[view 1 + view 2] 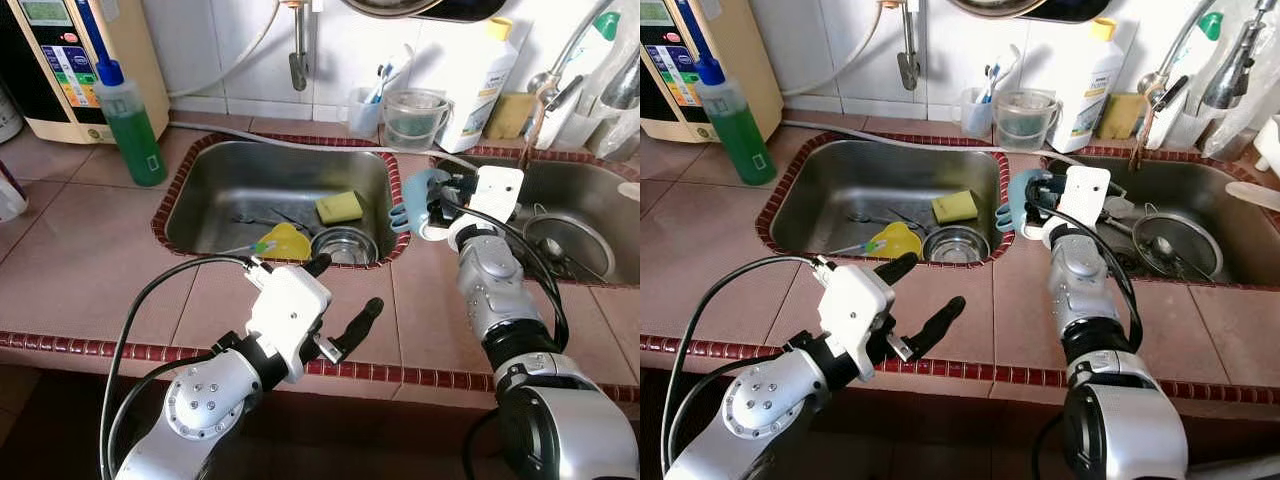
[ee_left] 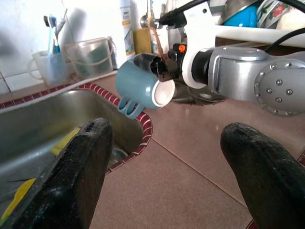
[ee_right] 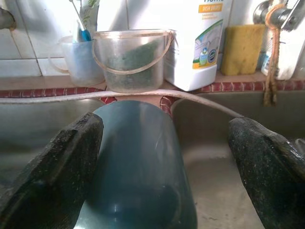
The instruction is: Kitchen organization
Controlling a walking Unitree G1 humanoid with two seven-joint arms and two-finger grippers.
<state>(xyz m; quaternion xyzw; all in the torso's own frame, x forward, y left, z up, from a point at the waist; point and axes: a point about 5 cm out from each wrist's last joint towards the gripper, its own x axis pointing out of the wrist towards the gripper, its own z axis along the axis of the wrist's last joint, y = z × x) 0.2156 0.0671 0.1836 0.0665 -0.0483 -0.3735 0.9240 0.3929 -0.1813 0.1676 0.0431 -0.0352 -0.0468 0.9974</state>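
**Blue mug within open right claw, on the strip between the two sinks**

Nearest: left claw [image 1: 345, 300] hovers over the pink-tiled tabletop [image 1: 80, 260] at its front edge, fingers spread apart, nothing btwn them. Its wrist view looks across the tiles twd the mug.

Right arm reaches fwd along the tiled strip btwn the sinks. Right claw [image 2: 162, 71] is open around the blue mug [image 2: 140, 86], which lies on its side on the strip, handle down, white underside facing back twd the arm. Claw is at the base end; exact finger contact is hard to make out, the wrist housing covers it from the head cam. In the right wrist view the mug body [image 3: 138, 167] sits btwn the two fingers, its far end cut off by the frame.

Mug lies just at the left sink [image 1: 200, 215] rim corner. In that sink: yellow sponge [image 1: 340, 207], a yellow item [image 1: 283, 242] partly hidden by the left wrist, shiny metal bowl, some dark utensils, too small to tell.

Right sink [image 1: 600, 210]: contents partly hidden behind the arm.

Back ledge: green soap bottle [image 1: 130, 125], toothbrush cup [image 1: 365, 110], clear bucket [image 1: 415, 118], white detergent bottle [image 1: 480, 85], top cut off.
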